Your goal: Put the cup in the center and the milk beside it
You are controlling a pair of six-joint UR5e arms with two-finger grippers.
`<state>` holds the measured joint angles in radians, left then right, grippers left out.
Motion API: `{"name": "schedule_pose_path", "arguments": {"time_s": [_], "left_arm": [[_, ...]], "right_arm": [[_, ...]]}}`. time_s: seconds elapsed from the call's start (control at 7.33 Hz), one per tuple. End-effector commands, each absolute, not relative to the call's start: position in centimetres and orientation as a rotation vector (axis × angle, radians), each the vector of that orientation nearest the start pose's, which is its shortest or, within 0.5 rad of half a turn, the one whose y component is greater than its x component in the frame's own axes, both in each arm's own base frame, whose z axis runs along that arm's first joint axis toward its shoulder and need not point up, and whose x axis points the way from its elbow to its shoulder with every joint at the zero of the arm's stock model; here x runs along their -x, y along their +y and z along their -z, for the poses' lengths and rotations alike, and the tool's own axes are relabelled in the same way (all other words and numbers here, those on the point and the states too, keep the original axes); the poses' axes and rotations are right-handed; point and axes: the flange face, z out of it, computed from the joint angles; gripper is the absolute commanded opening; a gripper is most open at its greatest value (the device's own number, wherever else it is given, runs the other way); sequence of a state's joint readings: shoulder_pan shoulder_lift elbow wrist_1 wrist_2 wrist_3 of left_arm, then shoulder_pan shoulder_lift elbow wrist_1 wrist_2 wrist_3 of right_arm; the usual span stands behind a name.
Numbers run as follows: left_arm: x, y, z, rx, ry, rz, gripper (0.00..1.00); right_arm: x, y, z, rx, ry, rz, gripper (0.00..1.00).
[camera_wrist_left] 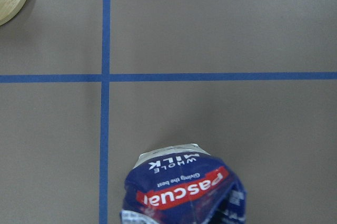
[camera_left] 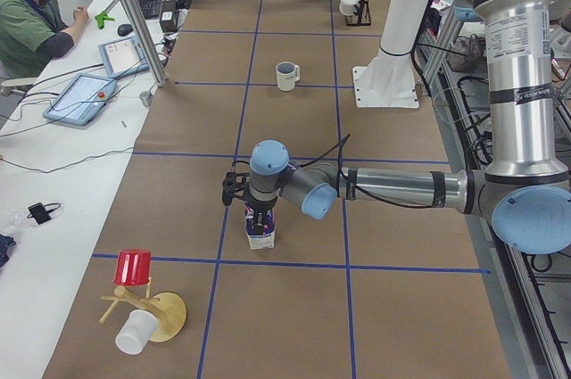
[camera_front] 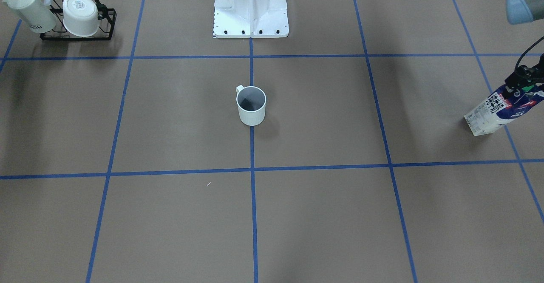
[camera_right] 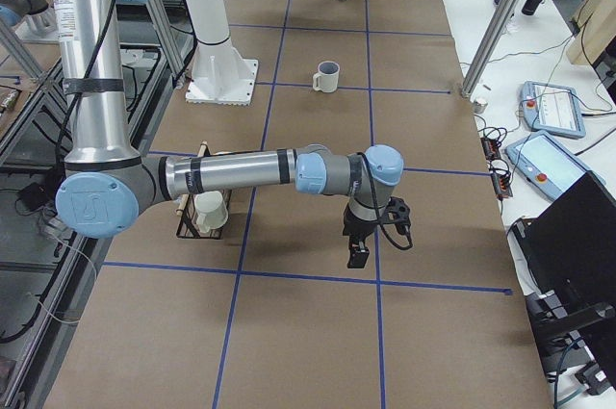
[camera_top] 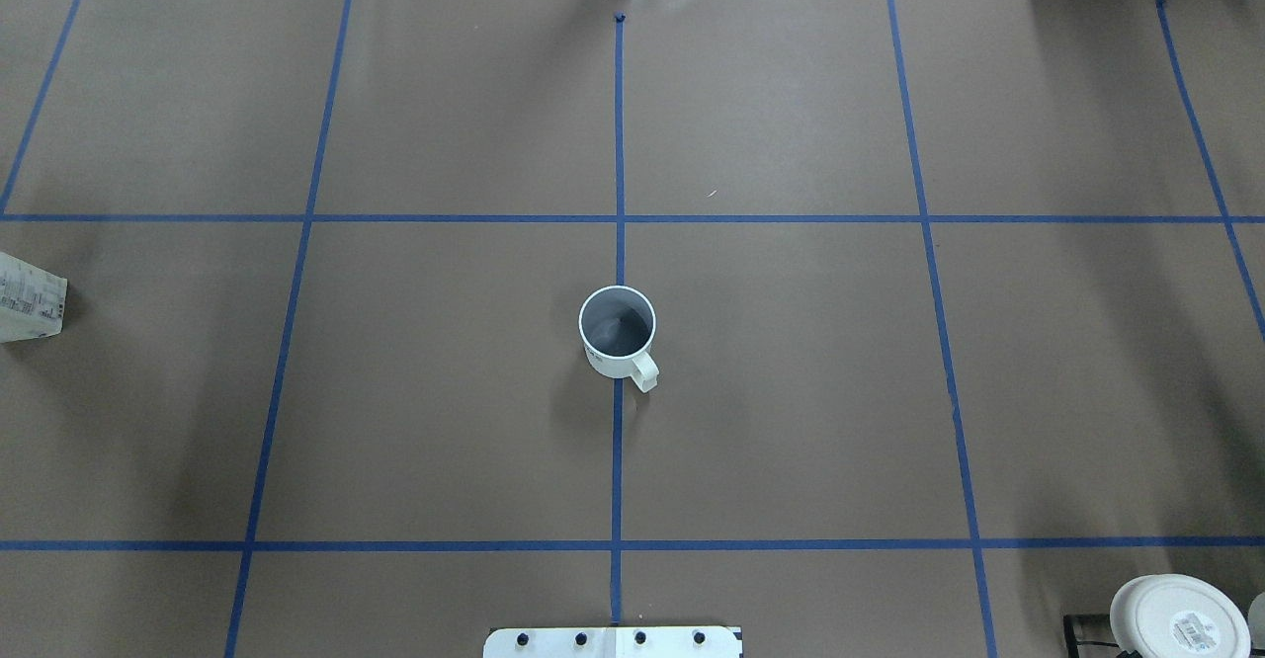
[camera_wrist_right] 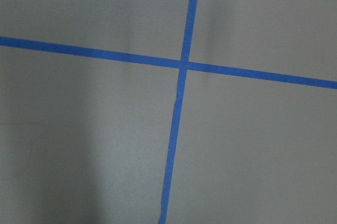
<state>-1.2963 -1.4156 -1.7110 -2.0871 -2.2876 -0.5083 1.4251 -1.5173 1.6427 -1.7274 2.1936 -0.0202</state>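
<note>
The white cup (camera_front: 250, 106) stands upright on the vertical blue tape line in the center, between the two horizontal lines. It also shows in the overhead view (camera_top: 618, 332), with its handle toward the robot. The milk (camera_front: 495, 112), a white and dark blue "Pascual" carton, is far off on my left side, and only its bottom end shows in the overhead view (camera_top: 30, 297). My left gripper (camera_front: 519, 88) is starting to close on its crumpled top by the green cap. My right gripper (camera_right: 358, 255) hangs low over bare paper. It is open.
A black rack with two other white mugs (camera_front: 78, 19) stands on my right side near the white robot base (camera_front: 250, 11). A wooden stand with a red cup (camera_left: 134, 267) sits beyond the milk. An operator (camera_left: 36, 4) and tablets are along the far table edge.
</note>
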Motion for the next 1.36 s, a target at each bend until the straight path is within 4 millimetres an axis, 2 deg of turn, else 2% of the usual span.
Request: {"name": "schedule_pose_path", "arguments": {"time_s": [0.0, 0.27, 0.41, 0.55, 0.68, 0.82, 0.95, 1.09, 1.23], "left_arm": [[-5.8, -45.0, -60.7, -0.194, 0.835, 0.024, 0.33], [-5.7, -44.9, -60.3, -0.202, 0.837, 0.02, 0.0], [-5.8, -44.9, -60.1, -0.204, 0.838, 0.018, 0.0], [-5.8, -45.1, -58.4, -0.225, 0.852, 0.013, 0.0], [-5.9, -45.4, -56.2, -0.233, 0.86, 0.017, 0.0], [-6.3, -46.7, -53.8, -0.239, 0.865, 0.015, 0.0], [-6.9, -48.6, -50.0, -0.234, 0.874, 0.051, 0.0], [-8.4, -49.5, -46.4, -0.229, 0.89, 0.059, 0.0], [-12.3, -50.4, -41.2, -0.194, 0.917, 0.081, 0.0]], "right_arm": [[0.0, -51.4, -62.3, 0.072, -0.62, 0.148, 1.0], [-0.1, -51.4, -62.5, 0.075, -0.62, 0.147, 1.0], [-0.1, -51.4, -62.6, 0.078, -0.62, 0.146, 1.0], [-0.1, -51.2, -62.8, 0.083, -0.619, 0.145, 1.0], [-0.1, -51.2, -62.9, 0.086, -0.619, 0.144, 1.0], [-0.1, -51.3, -62.9, 0.084, -0.621, 0.144, 1.0], [-0.1, -51.3, -63.1, 0.088, -0.62, 0.142, 1.0], [-0.1, -51.1, -63.2, 0.091, -0.619, 0.142, 1.0], [-0.1, -51.0, -63.4, 0.095, -0.62, 0.141, 1.0]]}}
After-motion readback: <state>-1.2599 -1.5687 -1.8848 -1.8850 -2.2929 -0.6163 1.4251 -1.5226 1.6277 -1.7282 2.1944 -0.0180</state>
